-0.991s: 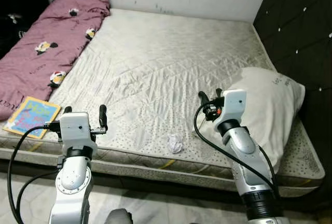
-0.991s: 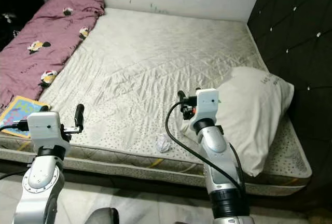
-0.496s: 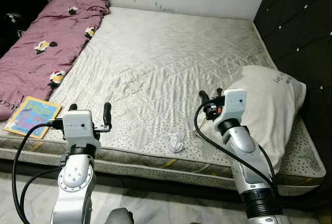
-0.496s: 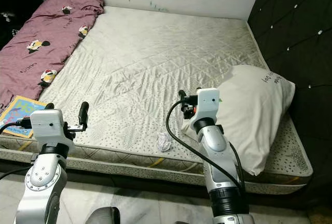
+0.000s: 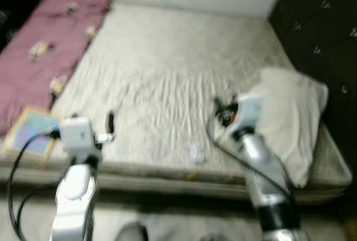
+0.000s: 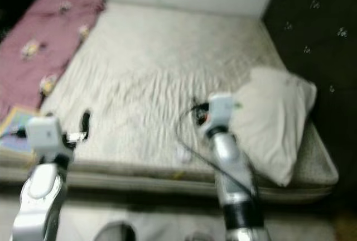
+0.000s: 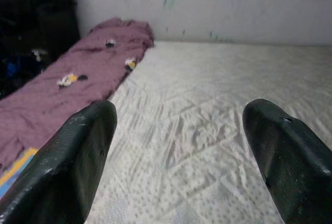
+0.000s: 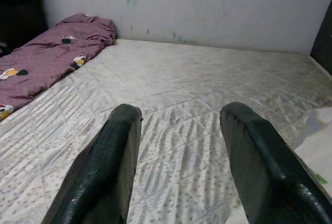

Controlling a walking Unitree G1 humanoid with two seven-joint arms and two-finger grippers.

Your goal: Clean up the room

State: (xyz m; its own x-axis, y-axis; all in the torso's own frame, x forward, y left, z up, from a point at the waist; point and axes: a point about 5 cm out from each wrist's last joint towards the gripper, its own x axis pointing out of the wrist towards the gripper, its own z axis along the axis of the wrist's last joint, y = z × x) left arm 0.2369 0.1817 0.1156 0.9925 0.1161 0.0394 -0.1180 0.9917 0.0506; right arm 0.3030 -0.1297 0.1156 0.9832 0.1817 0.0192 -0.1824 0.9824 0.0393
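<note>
The head views are blurred. A small crumpled white paper (image 5: 196, 153) lies on the grey quilted mattress (image 5: 167, 62) near its front edge. My left gripper (image 5: 92, 120) is held open over the front left of the mattress, to the left of the paper. My right gripper (image 5: 226, 105) is open too, a little beyond and to the right of the paper, next to a white pillow (image 5: 293, 115). Along both wrist views the black fingers (image 7: 78, 156) (image 8: 111, 156) stand apart with nothing between them, pointing across the mattress toward the back wall.
A purple blanket (image 5: 44, 40) with cartoon prints lies along the left side of the bed. A colourful book (image 5: 30, 130) rests at the front left corner. A dark padded wall (image 5: 323, 23) bounds the right side. Pale floor (image 5: 167, 218) runs before the bed.
The head view has blurred and shifted slightly, so the camera is moving. Both arms keep the same pose, and the things on the bed lie where they were.
</note>
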